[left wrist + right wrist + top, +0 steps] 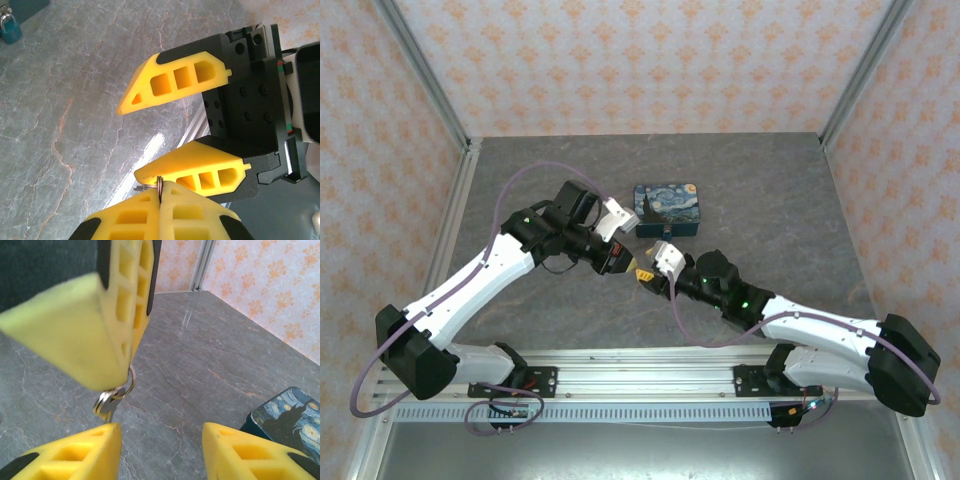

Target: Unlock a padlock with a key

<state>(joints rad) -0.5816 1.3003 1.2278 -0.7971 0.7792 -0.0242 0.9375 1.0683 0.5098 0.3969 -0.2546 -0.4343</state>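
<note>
The left gripper (160, 192) pinches the ring (129, 385) with the key (107, 405) hanging down beside the right gripper's (160, 427) spread fingers, while the padlock (9, 26) lies farther off by the blue box (667, 208).

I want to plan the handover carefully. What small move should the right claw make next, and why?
Probably shift the right claw sideways a little, so the key comes between its open fingers. The left claw is shut on the key ring and the key hangs free below, close to one right finger, not in the gap's middle.
</note>
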